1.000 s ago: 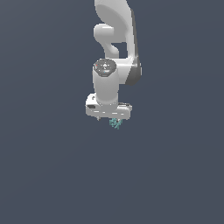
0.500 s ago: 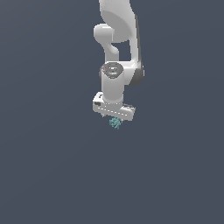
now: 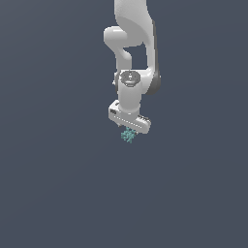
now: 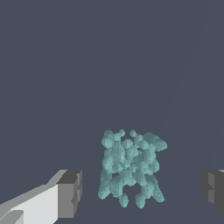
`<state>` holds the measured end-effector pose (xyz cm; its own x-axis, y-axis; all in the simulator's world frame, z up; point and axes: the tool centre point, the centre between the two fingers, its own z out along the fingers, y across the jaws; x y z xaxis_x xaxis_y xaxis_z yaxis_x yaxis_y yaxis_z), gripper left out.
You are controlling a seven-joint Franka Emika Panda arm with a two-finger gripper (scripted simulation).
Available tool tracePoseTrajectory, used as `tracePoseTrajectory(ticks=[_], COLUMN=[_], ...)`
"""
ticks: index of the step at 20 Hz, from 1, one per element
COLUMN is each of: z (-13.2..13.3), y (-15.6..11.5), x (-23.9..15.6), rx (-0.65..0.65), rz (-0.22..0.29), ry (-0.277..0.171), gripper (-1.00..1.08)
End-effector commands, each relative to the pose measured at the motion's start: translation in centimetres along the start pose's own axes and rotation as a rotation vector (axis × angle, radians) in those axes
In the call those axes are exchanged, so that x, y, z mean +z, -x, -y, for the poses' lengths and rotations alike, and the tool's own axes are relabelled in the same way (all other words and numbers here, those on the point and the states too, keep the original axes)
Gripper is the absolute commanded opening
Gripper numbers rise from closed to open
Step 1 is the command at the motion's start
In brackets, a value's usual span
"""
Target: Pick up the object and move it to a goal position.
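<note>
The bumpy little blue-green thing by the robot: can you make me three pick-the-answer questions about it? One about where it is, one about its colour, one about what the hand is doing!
1. Where is the bumpy thing?
A. Between the two fingers of the hand
B. Far off to one side of the hand
C. On top of the arm

2. What colour is it?
A. Red
B. Teal
C. Yellow

3. What is the hand doing?
A. Squeezing the thing tight
C. Open, with gaps on both sides of the thing
B. Pointing up at the sky

Answers:
1. A: the wrist view shows it in the space between the two grey fingertips, and the exterior view shows it just under the hand.
2. B: it is blue-green in both views.
3. C: in the wrist view bare floor shows between each fingertip and the thing.
</note>
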<state>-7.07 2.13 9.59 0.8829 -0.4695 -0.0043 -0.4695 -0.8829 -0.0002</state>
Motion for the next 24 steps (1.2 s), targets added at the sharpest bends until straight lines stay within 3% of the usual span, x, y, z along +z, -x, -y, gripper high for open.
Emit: tracePoseTrajectory(ticks=[1,12,24], z=[0.0,0.0,0.0], y=[0.4,0.9,1.0], x=[0.3,0.9,5.4], rx=[0.028,0.053,0.056], rz=[-0.002,-0.004,-0.004], ry=[0.000,0.000,0.000], gripper=[1.00,1.00,1.00])
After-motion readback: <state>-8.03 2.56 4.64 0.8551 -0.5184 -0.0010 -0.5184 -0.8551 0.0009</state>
